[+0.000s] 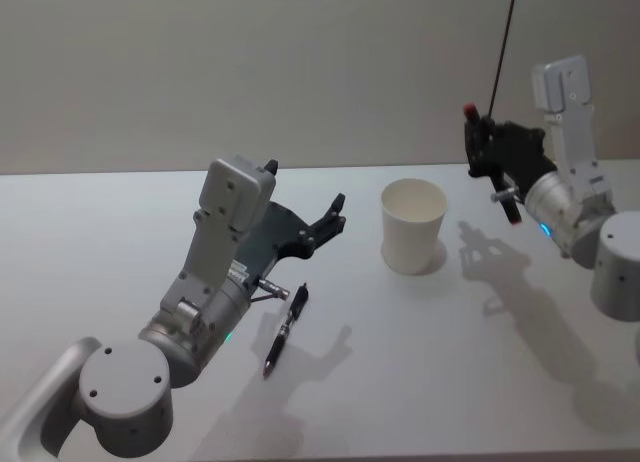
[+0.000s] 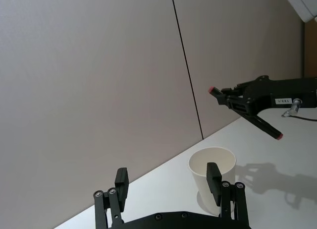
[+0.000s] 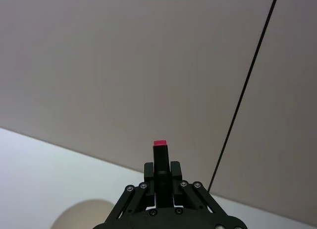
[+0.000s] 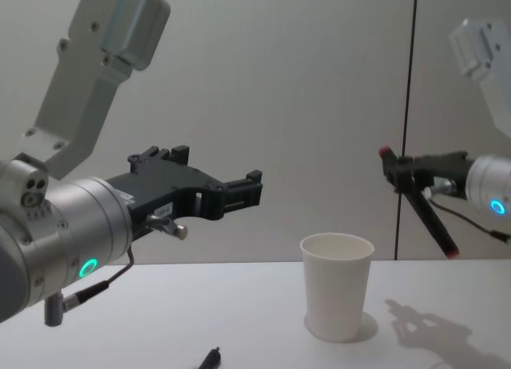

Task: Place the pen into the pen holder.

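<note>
The pen holder, a white paper cup, stands upright on the table. My right gripper hangs to the cup's right, above rim height. It is shut on a black pen with red ends, which tilts downward. My left gripper is open and holds nothing. It sits left of the cup, above the table, and points toward the cup. A second black pen lies flat on the table beside my left arm.
The white table ends at a plain wall behind. A thin black vertical line runs down the wall behind the right arm. The right arm's grey joint sits at the table's right edge.
</note>
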